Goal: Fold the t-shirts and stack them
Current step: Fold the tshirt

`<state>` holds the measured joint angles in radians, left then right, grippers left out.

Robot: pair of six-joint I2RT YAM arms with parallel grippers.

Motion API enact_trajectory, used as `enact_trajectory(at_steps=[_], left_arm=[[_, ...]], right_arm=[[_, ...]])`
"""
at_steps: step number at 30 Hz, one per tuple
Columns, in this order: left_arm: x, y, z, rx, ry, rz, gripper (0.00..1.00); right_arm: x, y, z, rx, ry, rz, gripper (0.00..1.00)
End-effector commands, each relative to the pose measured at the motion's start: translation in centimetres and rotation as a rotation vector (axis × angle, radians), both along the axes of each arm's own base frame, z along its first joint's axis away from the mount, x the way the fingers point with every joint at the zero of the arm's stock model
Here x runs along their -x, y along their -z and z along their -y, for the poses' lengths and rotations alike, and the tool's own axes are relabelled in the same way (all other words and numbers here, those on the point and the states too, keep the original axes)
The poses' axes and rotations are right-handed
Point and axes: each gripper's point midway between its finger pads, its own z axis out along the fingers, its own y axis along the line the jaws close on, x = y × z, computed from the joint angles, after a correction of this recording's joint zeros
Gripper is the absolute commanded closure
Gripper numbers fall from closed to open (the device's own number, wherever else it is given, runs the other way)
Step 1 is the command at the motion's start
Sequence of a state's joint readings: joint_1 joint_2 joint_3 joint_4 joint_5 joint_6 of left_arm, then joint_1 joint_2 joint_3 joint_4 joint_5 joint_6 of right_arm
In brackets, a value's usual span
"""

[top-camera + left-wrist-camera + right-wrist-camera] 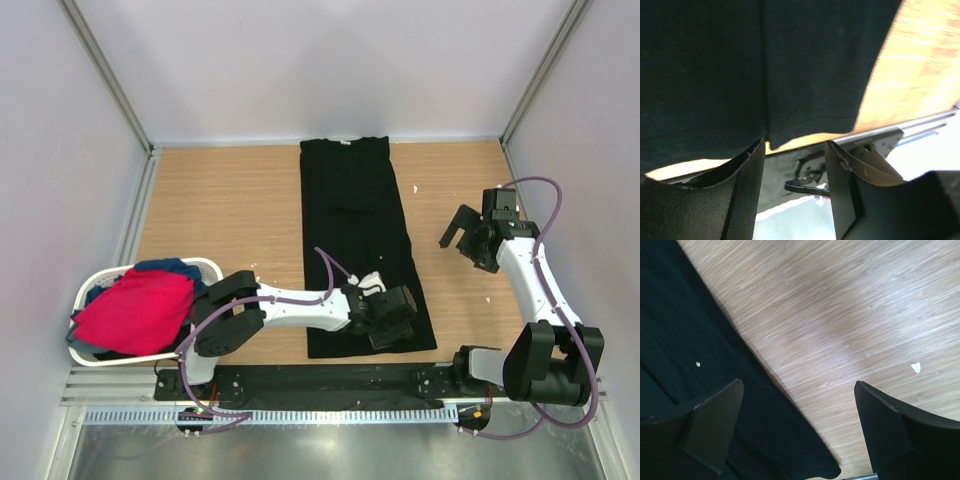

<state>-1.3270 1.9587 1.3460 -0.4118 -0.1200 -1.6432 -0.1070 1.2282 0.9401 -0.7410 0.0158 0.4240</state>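
Observation:
A large black t-shirt point(360, 230) lies flat as a long narrow strip down the middle of the wooden table, neck label at the far end. My left gripper point(392, 325) hovers open over its near hem; the left wrist view shows the hem point(790, 135) just beyond my empty fingers point(742, 190). My right gripper point(462, 238) is open and empty above bare wood, right of the shirt; the shirt's right edge point(715, 370) shows in the right wrist view. A red/pink shirt point(135, 310) and a blue one point(165, 268) lie in the basket.
A white oval plastic basket point(205, 266) stands at the near left of the table. A small white scrap point(915, 367) lies on the wood near my right gripper. The metal front rail point(920, 125) runs just past the shirt's hem.

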Motion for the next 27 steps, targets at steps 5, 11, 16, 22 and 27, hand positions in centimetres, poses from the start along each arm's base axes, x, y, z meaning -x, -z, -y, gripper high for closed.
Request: enact_trajectory(at_steps=[5,11,16,22,27], left_arm=[[0.4,0.2,0.4,-0.035,-0.014,-0.014,0.48],[0.8,0.7,0.6,-0.042,-0.005,-0.027,0.50],[0.8,0.9,0.8,-0.045,-0.004,-0.030,0.52],[0.9,1.3,1.2,-0.048,0.003,-0.037,0.59],[0.7,1.2,1.0,-0.049,-0.008,-0.030,0.71]], right_arm=[[-1.2,-2.3,-0.6,-0.030,-0.031,0.077,0.00],[-1.1,-2.2,-0.8,-0.036,-0.035,0.073,0.00],[-1.1,-2.1,-0.8,-0.036,-0.038,0.070,0.00],[-1.1,-2.0,-1.0,-0.045,-0.047,0.070,0.00],[-1.1,-2.0,-1.0,-0.045,-0.048,0.067,0.00]])
